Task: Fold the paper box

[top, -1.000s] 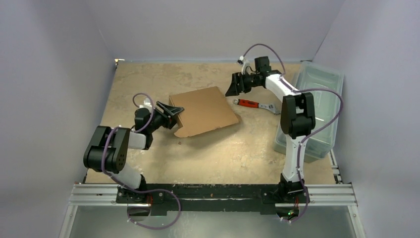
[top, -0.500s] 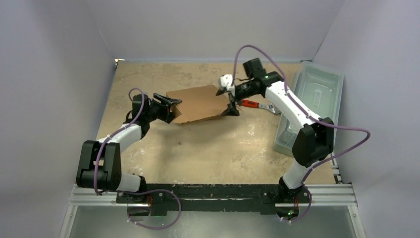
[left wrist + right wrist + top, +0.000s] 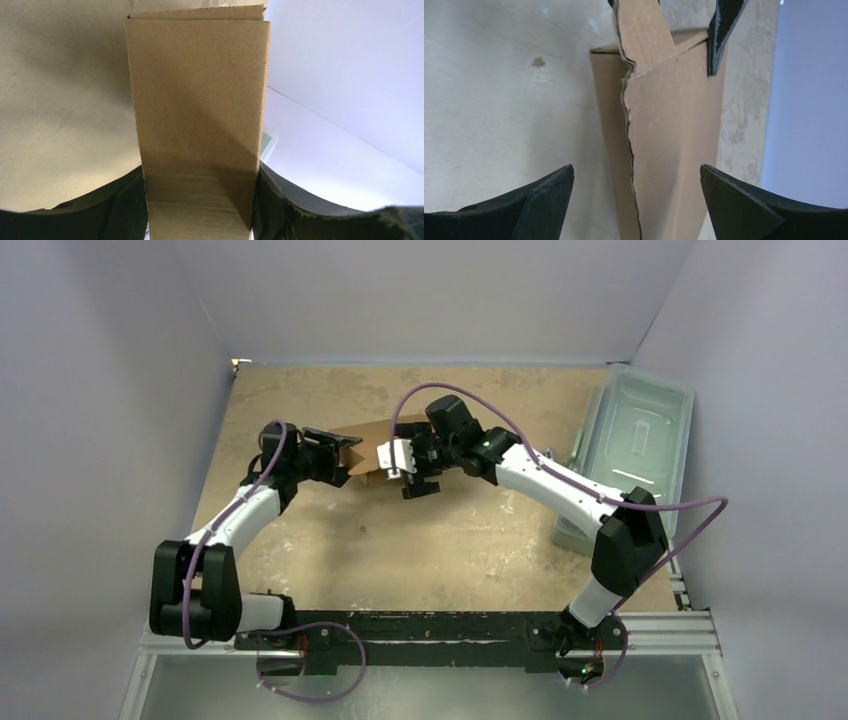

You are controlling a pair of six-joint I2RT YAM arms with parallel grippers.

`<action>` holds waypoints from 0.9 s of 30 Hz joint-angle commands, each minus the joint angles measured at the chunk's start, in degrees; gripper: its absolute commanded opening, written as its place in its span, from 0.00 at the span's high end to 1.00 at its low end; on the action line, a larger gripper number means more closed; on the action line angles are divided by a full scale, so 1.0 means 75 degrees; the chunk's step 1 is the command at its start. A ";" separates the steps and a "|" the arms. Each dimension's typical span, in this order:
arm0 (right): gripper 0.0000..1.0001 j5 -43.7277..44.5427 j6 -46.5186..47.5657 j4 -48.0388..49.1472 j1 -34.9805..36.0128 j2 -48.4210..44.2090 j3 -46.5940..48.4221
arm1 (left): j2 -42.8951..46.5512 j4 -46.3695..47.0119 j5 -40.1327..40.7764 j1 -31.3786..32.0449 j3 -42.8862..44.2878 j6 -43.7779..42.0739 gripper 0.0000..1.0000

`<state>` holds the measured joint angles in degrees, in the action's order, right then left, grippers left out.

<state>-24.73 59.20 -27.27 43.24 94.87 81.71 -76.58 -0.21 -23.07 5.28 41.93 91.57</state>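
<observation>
From the overhead camera, the paper box (image 3: 368,438) is no longer lying flat on the table (image 3: 450,540). It has been raised on edge just left of the middle and shows only as a narrow brown strip. The left gripper (image 3: 345,452) holds its left end as before. The right gripper (image 3: 408,472), a second ago a little farther to the right, has moved in to the box's right end. At the left wrist camera, the paper box (image 3: 197,100) is clamped between both pads (image 3: 120,210), with the jaws part-closed on its folded thickness. At the right wrist camera, the fingers (image 3: 544,200) are spread fully. The paper box (image 3: 669,140) stands upright between them, touches neither, and shows a ragged flap edge. The box now appears presented for a two-handed fold, and the right jaws have not yet closed on a flap.
</observation>
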 commanded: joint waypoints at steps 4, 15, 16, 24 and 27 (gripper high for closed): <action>0.01 0.1497 -0.0726 0.1798 0.0406 -0.0005 -0.0595 | 0.0600 -0.0372 0.0121 -0.0001 0.0111 0.1126 0.88; 0.08 0.2239 -0.1103 0.3332 0.0750 0.0382 -0.1066 | 0.0834 -0.0100 0.0242 -0.0001 -0.0048 0.1693 0.88; 0.10 0.2295 -0.1116 0.3422 0.0756 0.0402 -0.1079 | 0.0832 -0.0092 0.0240 -0.0001 -0.0048 0.1710 0.88; 0.36 0.2389 -0.1232 0.3899 0.0761 0.0478 -0.1157 | 0.0892 0.0485 0.0138 -0.0009 -0.0244 0.1938 0.81; 0.43 0.2309 -0.1373 0.3836 0.0761 0.0467 -0.1106 | 0.0894 0.0548 0.0117 -0.0012 -0.0259 0.1968 0.71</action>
<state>-7.07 51.81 -2.52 48.66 98.32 73.12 -72.23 0.38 -19.46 4.99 40.34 98.45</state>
